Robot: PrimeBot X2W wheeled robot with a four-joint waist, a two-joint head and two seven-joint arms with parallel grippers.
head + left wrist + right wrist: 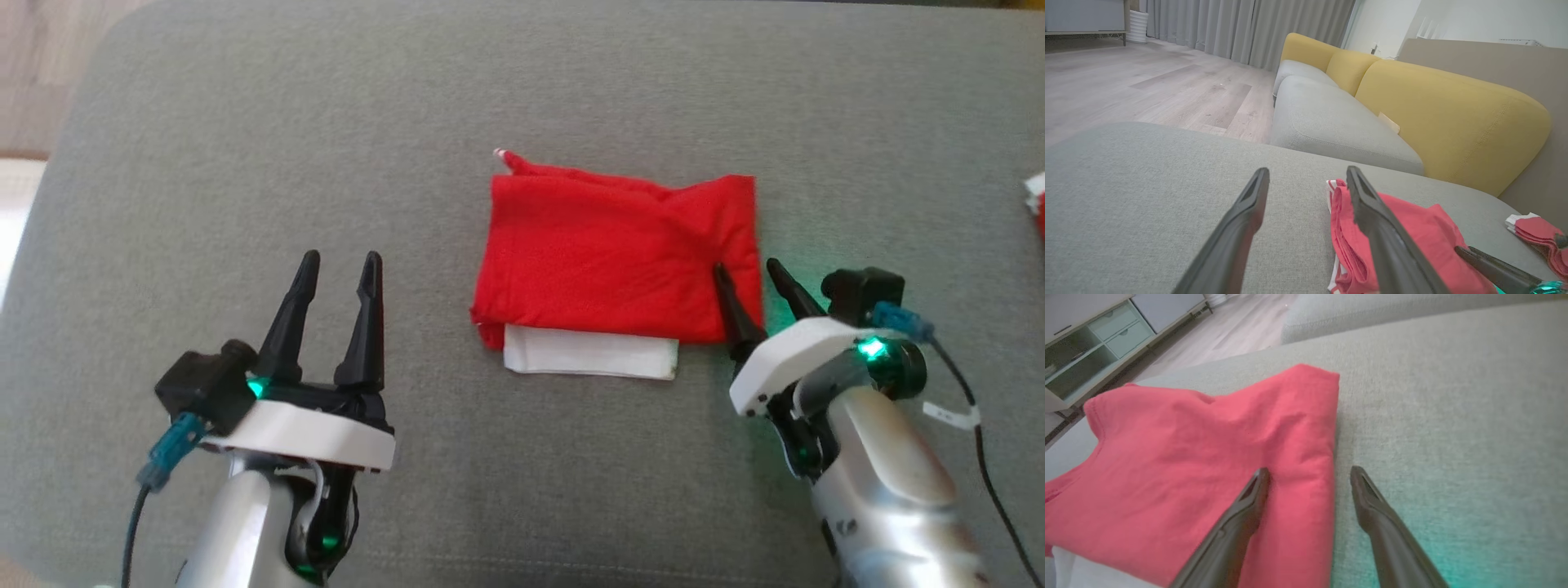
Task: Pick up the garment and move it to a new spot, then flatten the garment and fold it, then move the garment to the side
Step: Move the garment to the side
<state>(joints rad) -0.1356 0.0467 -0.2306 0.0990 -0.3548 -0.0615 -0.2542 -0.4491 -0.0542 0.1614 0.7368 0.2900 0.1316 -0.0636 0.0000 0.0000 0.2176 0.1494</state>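
The left pincer [342,256] and right pincer [744,265] both gape wide, the right tilted leftward.

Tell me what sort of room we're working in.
Most likely a home living room: a yellow-backed sofa, grey curtains and wood-look flooring, with the red garment on a grey cushion.

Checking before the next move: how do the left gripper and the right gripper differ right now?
The left gripper sits over bare grey cushion, apart from the red garment; the right gripper straddles the garment's right edge, one finger over red cloth, the other over cushion. In the head view the left gripper points nearly straight up, the right gripper leans toward the upper left. Both are open, holding nothing.
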